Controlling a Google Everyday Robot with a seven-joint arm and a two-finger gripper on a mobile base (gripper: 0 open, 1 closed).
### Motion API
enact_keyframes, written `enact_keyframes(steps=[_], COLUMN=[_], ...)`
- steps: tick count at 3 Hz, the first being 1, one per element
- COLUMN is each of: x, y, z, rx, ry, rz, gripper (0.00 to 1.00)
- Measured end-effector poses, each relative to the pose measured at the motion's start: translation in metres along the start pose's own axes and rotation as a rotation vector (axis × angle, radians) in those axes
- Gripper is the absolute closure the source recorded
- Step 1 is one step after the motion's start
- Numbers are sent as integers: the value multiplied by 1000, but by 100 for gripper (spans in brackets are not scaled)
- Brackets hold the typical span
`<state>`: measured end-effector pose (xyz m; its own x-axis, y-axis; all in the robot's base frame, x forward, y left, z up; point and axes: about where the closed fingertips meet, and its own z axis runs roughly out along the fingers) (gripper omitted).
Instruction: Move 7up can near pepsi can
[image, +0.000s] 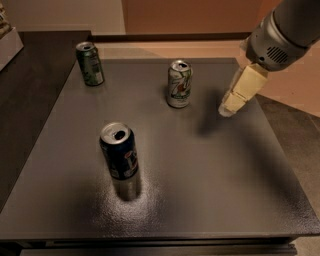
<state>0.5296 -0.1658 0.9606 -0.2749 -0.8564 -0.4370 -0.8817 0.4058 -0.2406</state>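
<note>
I am holding the gripper (227, 107) above the right-hand part of the dark table (225, 190), angled downward from the grey arm (285, 35), which is reaching in from the upper right of the camera view. I cannot tell from this angle how wide the gripper is set. It is carrying nothing, since all three cans are standing free on the table.

The 7up can (179, 84) is standing upright in the far middle of the table, with its long axis vertical and its silver top facing the camera. It is lying to the left of the gripper in this view, near but apart, with bare tabletop and the gripper's shadow (207, 122) between them. I am judging the approach as a sideways one: the gripper needs to travel left and a little down to bracket the can's body from its right flank.

The pepsi can (119, 151) is standing upright nearer the camera, to the left of the 7up can and well apart from it, so the carry should run toward the front left. The dark green can (90, 63) is standing at the far left corner, outside that path. I am reading the task as being at the reach stage, with no grasp made yet.
</note>
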Motion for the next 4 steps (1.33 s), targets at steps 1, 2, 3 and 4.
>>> enact_keyframes(steps=[1,2,3,4], x=[-17,-28,-39,-51], y=[-15,-26,-37,-40], z=[27,53,77,99], rx=[-4,-18,-41,-78], ry=[-57,-89,-109,-130], rz=[41,72,105,130], gripper=[0,0,0,0])
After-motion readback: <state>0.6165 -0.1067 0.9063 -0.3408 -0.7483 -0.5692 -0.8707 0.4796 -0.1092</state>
